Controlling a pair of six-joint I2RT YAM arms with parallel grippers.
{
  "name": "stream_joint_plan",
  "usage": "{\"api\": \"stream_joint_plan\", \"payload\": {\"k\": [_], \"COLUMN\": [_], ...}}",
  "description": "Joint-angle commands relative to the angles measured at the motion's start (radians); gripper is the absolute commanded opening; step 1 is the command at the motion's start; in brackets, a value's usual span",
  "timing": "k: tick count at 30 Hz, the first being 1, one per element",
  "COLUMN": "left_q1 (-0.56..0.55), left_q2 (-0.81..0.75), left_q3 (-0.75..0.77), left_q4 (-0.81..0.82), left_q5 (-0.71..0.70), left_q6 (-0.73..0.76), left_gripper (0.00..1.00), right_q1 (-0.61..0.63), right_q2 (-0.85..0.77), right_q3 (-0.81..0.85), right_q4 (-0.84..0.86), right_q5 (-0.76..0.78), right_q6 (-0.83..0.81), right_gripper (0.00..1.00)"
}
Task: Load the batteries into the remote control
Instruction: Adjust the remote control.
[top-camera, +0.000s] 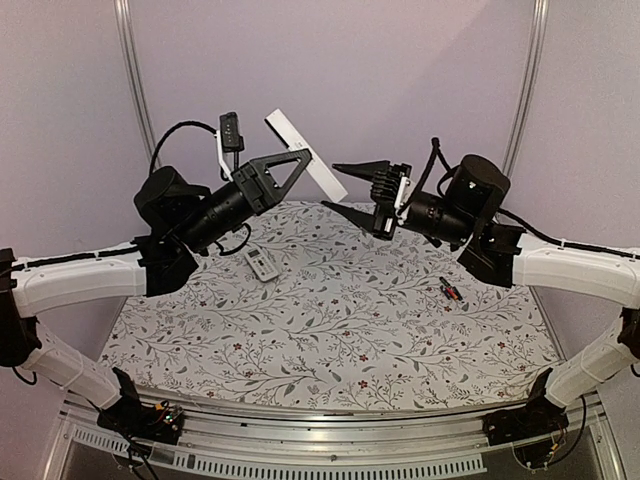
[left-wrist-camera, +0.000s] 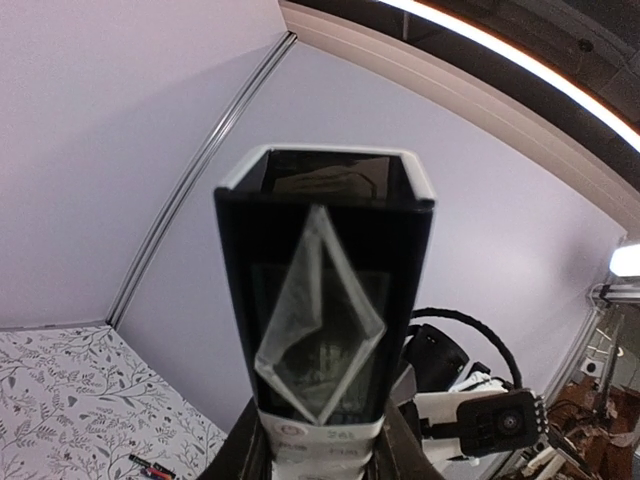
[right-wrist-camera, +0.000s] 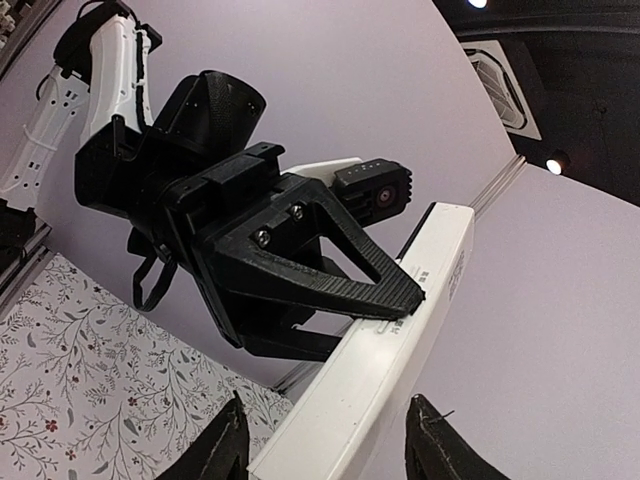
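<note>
The left gripper (top-camera: 298, 165) is raised high above the table (top-camera: 330, 340) and is clenched on the white remote control (top-camera: 305, 152), which it holds across the middle, tilted. On the flowered cloth below it lies a small grey flat piece (top-camera: 263, 263). The right gripper (top-camera: 330, 186) faces the remote with its fingers (right-wrist-camera: 228, 445) about half open. The lower end of the remote lies between them, but I cannot tell if they touch it. The batteries (top-camera: 450, 291) lie together on the cloth at the right, under the right arm, well apart from both grippers and from the remote.
</note>
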Motion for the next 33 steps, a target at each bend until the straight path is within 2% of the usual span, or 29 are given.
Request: {"api": "stream_joint_plan", "payload": {"k": [1, 5, 8, 10, 13, 20, 21, 23, 26, 33], "left_q1": [-0.005, -0.005, -0.005, -0.005, -0.004, 0.002, 0.003, 0.005, 0.009, 0.012], "left_q2": [0.01, 0.009, 0.01, 0.008, -0.005, -0.019, -0.022, -0.031, -0.034, -0.039], "left_q3": [0.021, 0.019, 0.019, 0.017, 0.011, 0.002, -0.003, -0.009, -0.001, -0.006], "left_q4": [-0.001, 0.001, 0.001, 0.003, -0.003, 0.007, 0.012, 0.017, -0.004, -0.026], "left_q5": [0.027, 0.033, 0.032, 0.028, 0.004, -0.016, -0.021, -0.028, -0.025, -0.025], "left_q6": [-0.019, -0.018, -0.024, -0.02, -0.004, 0.007, 0.01, 0.019, 0.033, 0.041], "left_gripper": [0.0, 0.0, 0.0, 0.0, 0.0, 0.0, 0.0, 0.0, 0.0, 0.0], "right_q1": [0.002, 0.002, 0.002, 0.002, 0.003, 0.004, 0.005, 0.004, 0.004, 0.004], "right_q2": [0.034, 0.044, 0.052, 0.053, 0.046, 0.023, 0.017, 0.006, -0.012, -0.065], "right_q3": [0.029, 0.028, 0.026, 0.019, 0.001, -0.053, -0.061, -0.076, -0.082, -0.084], "right_q4": [0.037, 0.036, 0.036, 0.036, 0.041, 0.038, 0.035, 0.025, -0.002, -0.025], "right_q5": [0.0, 0.02, 0.033, 0.037, 0.043, 0.049, 0.053, 0.058, 0.067, 0.16], "right_q6": [0.034, 0.032, 0.032, 0.034, 0.047, 0.088, 0.09, 0.093, 0.087, 0.067], "right_gripper": [0.51, 0.5, 0.45, 0.38, 0.17, 0.15, 0.16, 0.31, 0.45, 0.61]}}
